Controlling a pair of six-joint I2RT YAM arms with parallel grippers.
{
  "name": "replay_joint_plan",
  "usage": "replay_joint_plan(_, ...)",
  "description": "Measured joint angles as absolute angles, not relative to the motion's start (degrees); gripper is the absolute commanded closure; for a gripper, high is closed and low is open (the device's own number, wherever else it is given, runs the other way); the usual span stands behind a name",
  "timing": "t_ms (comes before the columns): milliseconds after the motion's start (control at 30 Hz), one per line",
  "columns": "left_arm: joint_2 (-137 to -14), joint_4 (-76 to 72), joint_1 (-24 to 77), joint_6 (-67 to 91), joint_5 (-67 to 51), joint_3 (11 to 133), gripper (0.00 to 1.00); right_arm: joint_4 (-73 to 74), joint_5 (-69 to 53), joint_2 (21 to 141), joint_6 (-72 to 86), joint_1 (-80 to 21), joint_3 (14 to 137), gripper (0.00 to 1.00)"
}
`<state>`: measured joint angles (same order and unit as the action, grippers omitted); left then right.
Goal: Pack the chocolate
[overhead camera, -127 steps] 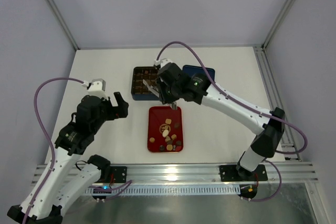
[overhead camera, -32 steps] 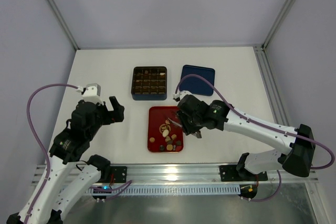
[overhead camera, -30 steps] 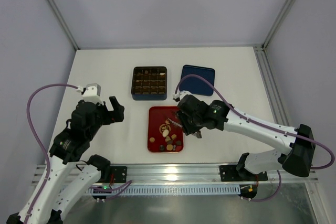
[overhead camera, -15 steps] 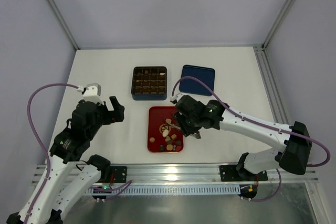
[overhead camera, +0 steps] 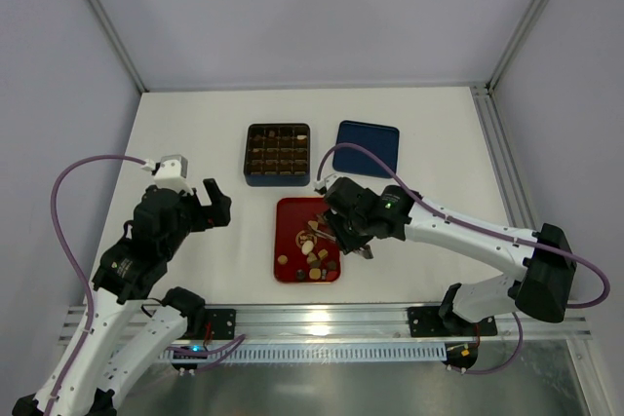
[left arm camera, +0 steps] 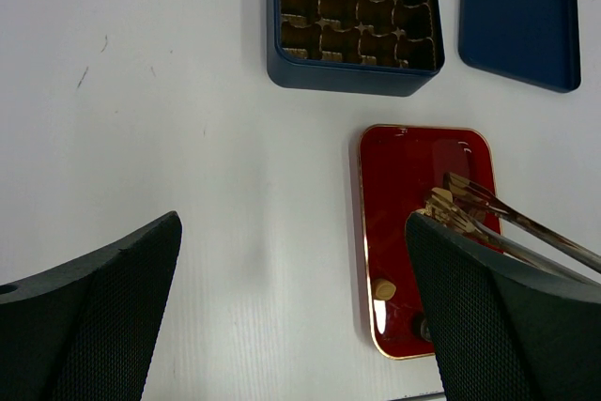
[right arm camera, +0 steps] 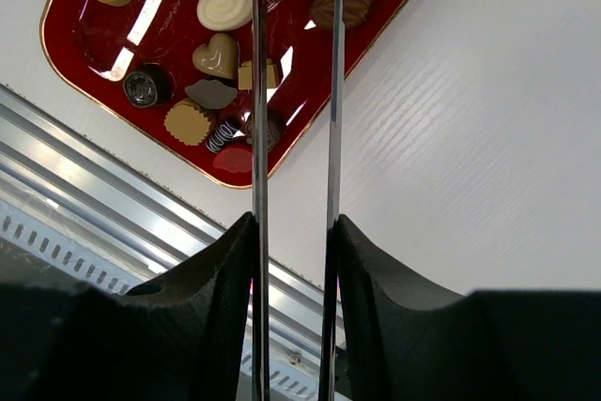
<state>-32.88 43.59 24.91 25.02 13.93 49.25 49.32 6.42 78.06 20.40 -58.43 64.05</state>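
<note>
Several chocolate pieces (overhead camera: 314,255) in brown, tan and cream lie in the near half of the red tray (overhead camera: 289,241). My right gripper (overhead camera: 349,231) hangs over the tray's right side, shut on a pair of metal tongs (right arm camera: 260,138). The blades reach behind the cream oval chocolate (right arm camera: 224,4) and the tan heart (right arm camera: 218,53). Their tips (left arm camera: 439,202) sit above the tray's middle (left arm camera: 404,185); I cannot tell whether they pinch anything. My left gripper (left arm camera: 293,232) is wide open and empty, above bare table left of the tray.
The dark blue box (overhead camera: 278,179) with its brown grid insert stands behind the tray, a few cells filled. Its blue lid (overhead camera: 368,148) lies to the right of it. The aluminium rail (overhead camera: 322,319) runs along the near table edge.
The right arm came from the box to the tray, then edged slightly left over the pieces in the last second. The left arm is still.
</note>
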Motion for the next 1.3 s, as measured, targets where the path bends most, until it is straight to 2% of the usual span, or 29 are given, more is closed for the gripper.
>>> replay_joint_plan(467,-32.9,43.6,24.9,25.0,13.9,49.3,0.00,49.5,6.2,79.6,20.3,-58.4,64.6,0.64)
replay_joint_plan(733,-32.9,43.6,24.9,25.0,13.9,49.3,0.00,49.6,6.3,80.4,20.3,-58.4,65.4,0.57)
replay_joint_plan(900,-32.9,43.6,24.9,25.0,13.9,49.3,0.00,49.6,6.3,81.2,20.3,-58.4,65.5,0.56)
replay_joint_plan(1300,-32.7,43.6,24.9,25.0,13.9,49.3,0.00,49.5,6.3,82.6,20.3,-58.4,66.9,0.62)
